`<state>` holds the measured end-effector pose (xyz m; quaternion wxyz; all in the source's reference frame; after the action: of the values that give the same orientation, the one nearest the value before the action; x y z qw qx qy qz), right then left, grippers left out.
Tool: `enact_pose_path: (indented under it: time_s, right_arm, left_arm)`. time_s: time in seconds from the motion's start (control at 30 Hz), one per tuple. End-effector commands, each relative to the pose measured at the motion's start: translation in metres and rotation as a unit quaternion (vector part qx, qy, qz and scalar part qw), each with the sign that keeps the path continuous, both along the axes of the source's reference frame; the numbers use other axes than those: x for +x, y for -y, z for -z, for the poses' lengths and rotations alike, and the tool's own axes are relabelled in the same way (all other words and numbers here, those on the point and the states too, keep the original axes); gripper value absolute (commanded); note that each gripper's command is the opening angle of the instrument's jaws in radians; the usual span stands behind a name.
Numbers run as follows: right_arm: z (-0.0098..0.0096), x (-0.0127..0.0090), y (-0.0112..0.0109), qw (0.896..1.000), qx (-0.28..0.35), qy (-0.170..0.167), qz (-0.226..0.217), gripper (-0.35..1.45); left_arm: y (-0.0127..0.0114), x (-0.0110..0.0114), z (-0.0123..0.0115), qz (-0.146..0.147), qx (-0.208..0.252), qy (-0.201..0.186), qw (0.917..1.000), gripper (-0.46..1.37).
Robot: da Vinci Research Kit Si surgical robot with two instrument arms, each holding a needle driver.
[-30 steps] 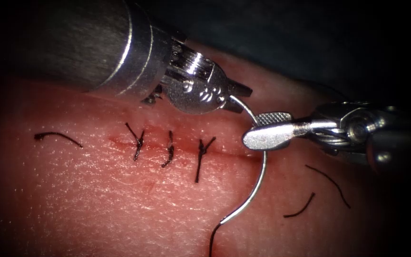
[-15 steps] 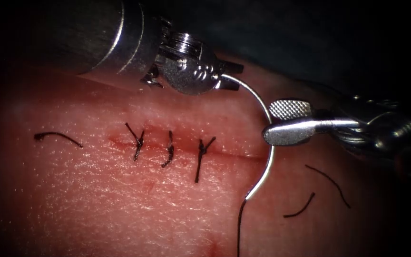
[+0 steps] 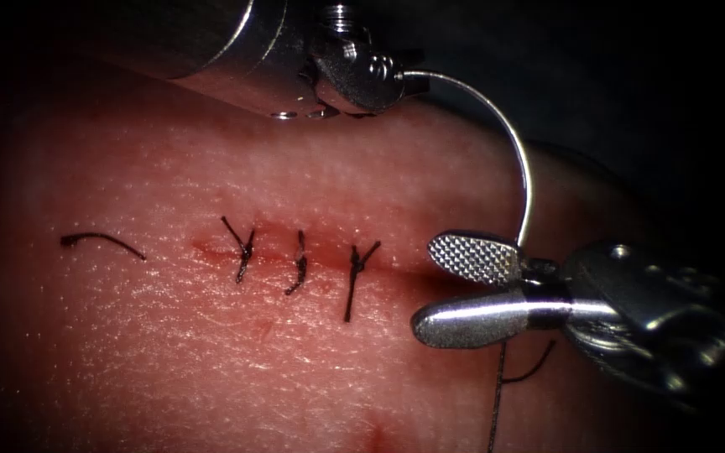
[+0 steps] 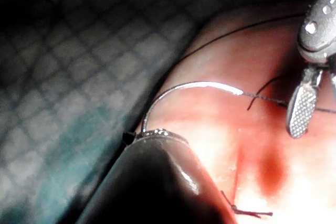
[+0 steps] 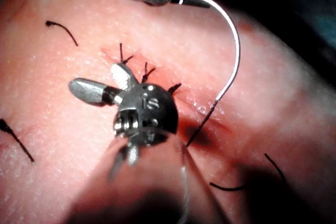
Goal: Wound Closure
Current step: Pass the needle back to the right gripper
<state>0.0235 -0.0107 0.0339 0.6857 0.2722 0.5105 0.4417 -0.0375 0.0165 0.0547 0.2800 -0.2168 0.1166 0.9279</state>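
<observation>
My left tool [image 3: 404,74] sits beyond the cut, its jaws shut on the curved needle [image 3: 509,134] close to its pointed end. The needle is out of the tissue [image 3: 169,335] and arcs through the air above the cut's right end. Black thread [image 3: 495,394] hangs from its tail and passes behind my right tool [image 3: 424,285]. That tool's jaws are open and hold nothing, hovering over the unstitched right end of the cut. The same needle [image 4: 199,85] and thread [image 5: 202,124] appear in the wrist views, with the right tool [image 5: 105,85] open over the stitches.
Three knotted stitches [image 3: 298,264] close the left and middle of the cut. One cut end of thread [image 3: 98,242] lies left of the cut and another [image 3: 530,369] lies at the right, by my right tool. A dark cloth [image 4: 63,77] lies beyond the tissue's far edge.
The left tool has lifted the needle up and away, and thread has followed it. The right tool, which was beside the needle's middle, has dropped lower and moved left with its jaws open.
</observation>
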Motion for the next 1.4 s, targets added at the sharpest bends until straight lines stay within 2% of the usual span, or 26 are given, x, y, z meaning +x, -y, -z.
enact_pose_path:
  time_s: [0.03,0.17,0.27,0.37,0.47,0.53,0.57,0.67,0.7,0.77,0.87,0.9,0.97,1.0,1.03,1.13,1.17,1.23,1.3,1.37,1.4]
  right_arm:
    - [-0.0003,0.0006,0.0007,1.000,0.005,-0.001,-0.004,1.04]
    - [-0.0017,0.0023,0.0032,1.000,0.007,0.015,-0.014,1.02]
    - [-0.0037,0.0030,0.0050,0.999,0.007,0.040,-0.022,0.99]
    - [-0.0052,0.0028,0.0059,0.997,0.003,0.060,-0.041,0.97]
    - [-0.0072,0.0022,0.0065,0.993,-0.002,0.094,-0.070,0.97]
    - [-0.0086,0.0013,0.0066,0.990,-0.001,0.122,-0.076,0.94]
    - [-0.0088,0.0011,0.0066,0.989,-0.001,0.126,-0.076,0.93]
    - [-0.0106,-0.0012,0.0066,0.984,0.000,0.158,-0.087,0.92]
    - [-0.0110,-0.0023,0.0065,0.982,-0.001,0.164,-0.096,0.91]
    - [-0.0116,-0.0041,0.0060,0.978,-0.002,0.173,-0.114,0.89]
    - [-0.0121,-0.0071,0.0048,0.971,-0.001,0.189,-0.144,0.88]
    - [-0.0121,-0.0085,0.0040,0.968,0.001,0.196,-0.158,0.84]
    - [-0.0120,-0.0098,0.0031,0.965,-0.007,0.206,-0.164,0.80]
    - [-0.0118,-0.0106,0.0024,0.962,-0.016,0.210,-0.172,0.79]
    - [-0.0117,-0.0111,0.0018,0.961,-0.024,0.209,-0.181,0.79]
    - [-0.0110,-0.0119,-0.0002,0.956,-0.048,0.198,-0.213,0.77]
    - [-0.0109,-0.0119,-0.0004,0.955,-0.048,0.196,-0.215,0.76]
    - [-0.0103,-0.0117,-0.0019,0.952,-0.071,0.184,-0.233,0.77]
    - [-0.0099,-0.0115,-0.0030,0.947,-0.101,0.171,-0.252,0.77]
    - [-0.0098,-0.0113,-0.0037,0.946,-0.126,0.148,-0.260,0.77]
    - [-0.0098,-0.0112,-0.0038,0.946,-0.135,0.141,-0.260,0.75]
  left_arm:
    - [-0.0001,0.0004,0.0002,0.004,0.022,0.026,0.9994,-0.35]
    - [-0.0009,0.0012,0.0006,0.037,0.063,0.051,0.9961,-0.35]
    - [-0.0010,0.0020,0.0011,0.106,0.092,0.073,0.9874,-0.35]
    - [-0.0006,0.0027,0.0014,0.146,0.110,0.088,0.9792,-0.35]
    - [-0.0002,0.0035,0.0016,0.167,0.132,0.099,0.9722,-0.35]
    - [0.0002,0.0041,0.0017,0.184,0.153,0.116,0.9639,-0.35]
    - [0.0002,0.0043,0.0017,0.193,0.159,0.121,0.9607,-0.35]
    - [0.0007,0.0052,0.0019,0.225,0.189,0.144,0.9449,-0.35]
    - [0.0010,0.0056,0.0019,0.238,0.205,0.155,0.9367,-0.35]
    - [0.0012,0.0061,0.0019,0.252,0.218,0.166,0.9281,-0.35]
    - [0.0019,0.0066,0.0019,0.266,0.242,0.182,0.9151,-0.35]
    - [0.0023,0.0067,0.0019,0.276,0.256,0.190,0.9068,-0.35]
    - [0.0030,0.0068,0.0018,0.280,0.271,0.200,0.8988,-0.35]
    - [0.0035,0.0067,0.0017,0.280,0.290,0.212,0.8903,-0.35]
    - [0.0038,0.0067,0.0017,0.281,0.298,0.217,0.8861,-0.35]
    - [0.0053,0.0060,0.0013,0.285,0.333,0.241,0.8658,-0.35]
    - [0.0054,0.0059,0.0013,0.285,0.337,0.243,0.8637,-0.35]
    - [0.0064,0.0053,0.0010,0.290,0.357,0.266,0.8470,-0.35]
    - [0.0071,0.0050,0.0008,0.294,0.373,0.280,0.8344,-0.35]
    - [0.0075,0.0048,0.0006,0.301,0.384,0.295,0.8215,-0.35]
    - [0.0076,0.0048,0.0006,0.302,0.385,0.300,0.8185,-0.35]
